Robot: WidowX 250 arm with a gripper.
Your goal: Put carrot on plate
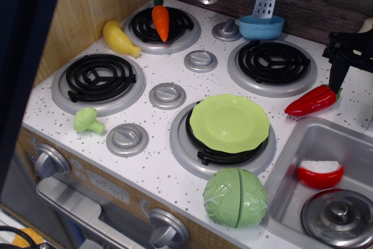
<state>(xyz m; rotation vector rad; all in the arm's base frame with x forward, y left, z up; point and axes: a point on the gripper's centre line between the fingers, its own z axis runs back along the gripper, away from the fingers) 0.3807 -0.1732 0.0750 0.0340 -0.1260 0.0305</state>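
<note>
The orange carrot (160,20) with a dark green top lies on the back left burner, tip toward the front. The light-green plate (229,122) rests on the front right burner and holds nothing. My black gripper (340,74) is at the right edge, just above the back of the red pepper, far from the carrot. It is partly cut off by the frame edge. Only one dark finger shows clearly, so I cannot tell how the jaws stand. Nothing shows in it.
A red pepper (312,101) lies next to the sink (291,161), which holds a metal lid (338,217) and a red-and-white toy (320,173). A cabbage (236,197), broccoli (87,121), yellow toy (119,38) and blue bowl (261,26) sit around the stove. A ladle and spatula hang at the back.
</note>
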